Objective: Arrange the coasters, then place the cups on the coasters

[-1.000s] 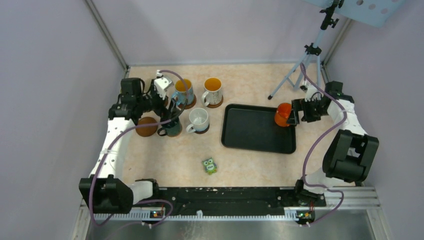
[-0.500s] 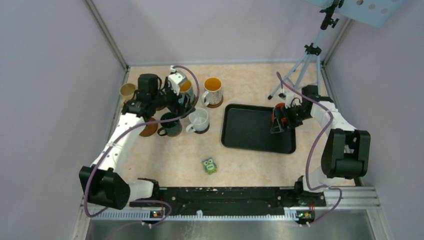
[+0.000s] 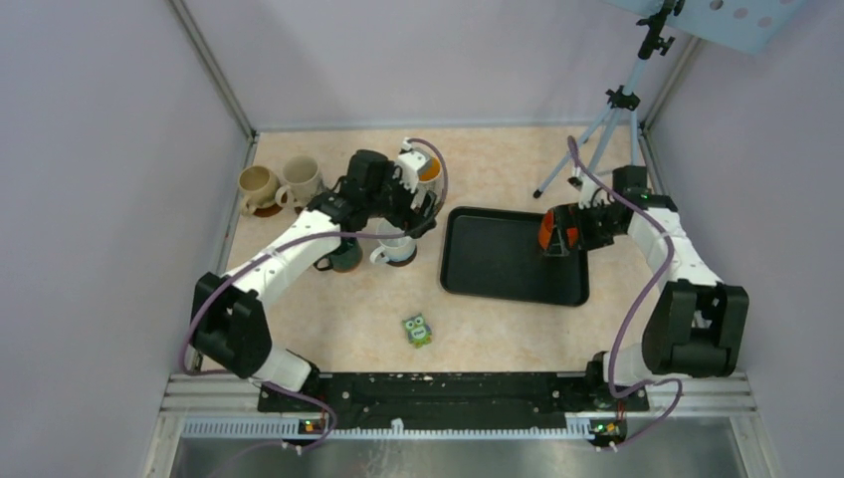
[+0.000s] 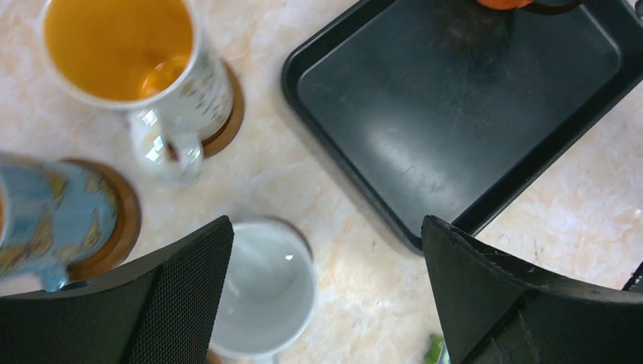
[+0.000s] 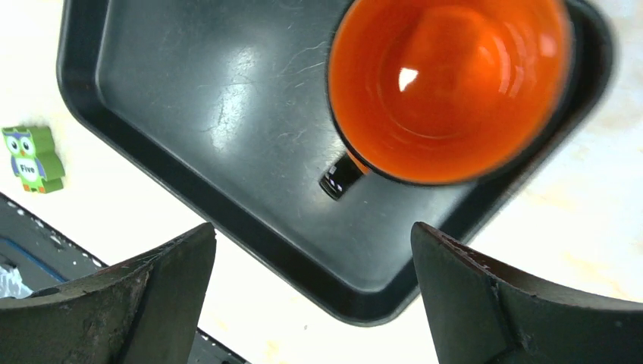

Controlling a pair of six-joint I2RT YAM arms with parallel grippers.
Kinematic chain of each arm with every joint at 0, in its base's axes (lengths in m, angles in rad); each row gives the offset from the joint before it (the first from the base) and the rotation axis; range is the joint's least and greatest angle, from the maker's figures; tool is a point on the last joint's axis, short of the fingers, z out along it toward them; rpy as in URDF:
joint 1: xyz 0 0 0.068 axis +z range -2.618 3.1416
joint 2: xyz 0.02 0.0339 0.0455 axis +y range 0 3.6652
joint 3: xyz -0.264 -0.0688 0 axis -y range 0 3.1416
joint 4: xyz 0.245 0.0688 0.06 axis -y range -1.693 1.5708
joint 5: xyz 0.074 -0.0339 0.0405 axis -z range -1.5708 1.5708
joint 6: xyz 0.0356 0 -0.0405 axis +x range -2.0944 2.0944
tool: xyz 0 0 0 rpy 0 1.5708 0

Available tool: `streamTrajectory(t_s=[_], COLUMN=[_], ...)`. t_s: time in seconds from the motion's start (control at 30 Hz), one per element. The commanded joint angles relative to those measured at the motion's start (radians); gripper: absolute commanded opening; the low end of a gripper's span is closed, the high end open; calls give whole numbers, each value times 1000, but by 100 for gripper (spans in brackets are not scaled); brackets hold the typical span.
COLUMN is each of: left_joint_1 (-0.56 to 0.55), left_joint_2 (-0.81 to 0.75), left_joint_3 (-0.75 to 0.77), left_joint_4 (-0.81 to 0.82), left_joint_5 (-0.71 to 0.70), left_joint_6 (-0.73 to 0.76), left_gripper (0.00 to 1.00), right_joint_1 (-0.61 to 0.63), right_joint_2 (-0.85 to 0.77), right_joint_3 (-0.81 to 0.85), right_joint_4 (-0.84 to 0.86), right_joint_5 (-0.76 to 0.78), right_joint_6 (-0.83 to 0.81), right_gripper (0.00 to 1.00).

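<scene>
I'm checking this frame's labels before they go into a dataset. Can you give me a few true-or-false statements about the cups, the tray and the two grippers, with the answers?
1. The orange cup stands in the black tray. True.
2. The fingers of the right gripper are shut on the orange cup. False: they are open and hold nothing.
3. The white cup stands in the black tray. False: it stands on the table, outside the tray.
4. The cream cup, orange inside, stands on a brown coaster. True.
5. The left gripper is open and empty. True.
</scene>
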Motion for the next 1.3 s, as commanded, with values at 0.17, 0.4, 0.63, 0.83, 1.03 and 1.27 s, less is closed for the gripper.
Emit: streamTrajectory(t_s=[0.17, 0.4, 0.63, 0.83, 1.03, 1.27], left_joint_1=[-288, -513, -603, -614, -597, -548], left_joint_2=[248, 522, 732, 828, 940, 973], left_joint_3=[245, 535, 705, 749, 877, 899], left_joint_4=[96, 116, 132, 180, 171, 141], left_joint_5=[-109, -266, -419, -530, -605, -567], left_joint_6=[-92, -141, -260, -261, -289, -323], left_gripper=[99, 99, 99, 99, 97, 80], right_joint_1=[-271, -386, -446, -466, -467, -466], right_joint_2=[-155, -182, -162, -162, -155, -146], right_joint_3=[54, 39, 84, 67, 56, 55], right_joint_4=[44, 143, 181, 222, 231, 233], right_joint_5=[-176, -175, -152, -184, -201, -224], right_joint_6=[44, 138, 243, 278, 276, 266], right_gripper=[99, 99, 99, 99, 99, 99])
